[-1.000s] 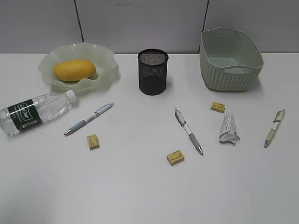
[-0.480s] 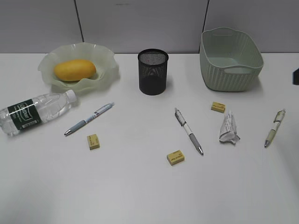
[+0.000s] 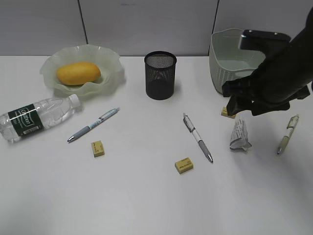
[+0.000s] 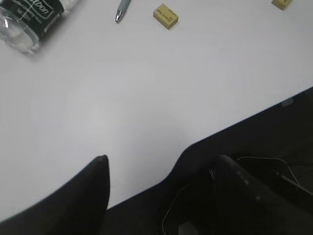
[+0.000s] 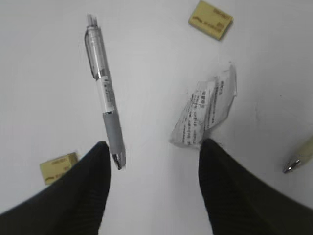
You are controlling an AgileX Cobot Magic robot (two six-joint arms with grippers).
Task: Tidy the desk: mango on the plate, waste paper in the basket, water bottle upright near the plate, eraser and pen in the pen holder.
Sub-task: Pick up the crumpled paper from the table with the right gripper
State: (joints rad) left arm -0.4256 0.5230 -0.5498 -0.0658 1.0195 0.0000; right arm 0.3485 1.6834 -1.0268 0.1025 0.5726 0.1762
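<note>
The yellow mango (image 3: 78, 72) lies in the pale green plate (image 3: 113, 62) at the back left of the desk (image 3: 146, 200). The water bottle (image 3: 34, 117) lies on its side at the left, and also shows in the left wrist view (image 4: 29, 14). The black pen holder (image 3: 160, 76) stands mid-back. The basket (image 3: 222, 73) is at the back right, partly hidden by my right arm. My right gripper (image 3: 239, 108) (image 5: 154, 144) is open above the waste paper (image 3: 239, 134) (image 5: 205, 112) and a grey-grip pen (image 3: 197, 137) (image 5: 103, 98). My left gripper (image 4: 163, 159) is open and empty over the desk's front edge.
Other pens lie at the left (image 3: 94, 124) and far right (image 3: 287, 133). Yellow erasers lie at the left (image 3: 98, 148) (image 4: 166, 15), in the middle (image 3: 183, 165) (image 5: 57, 166), and by the basket (image 3: 226, 112) (image 5: 210, 19), that one partly hidden by my right gripper.
My right arm has come in from the right edge and now hangs in front of the basket, above the waste paper. No object has moved.
</note>
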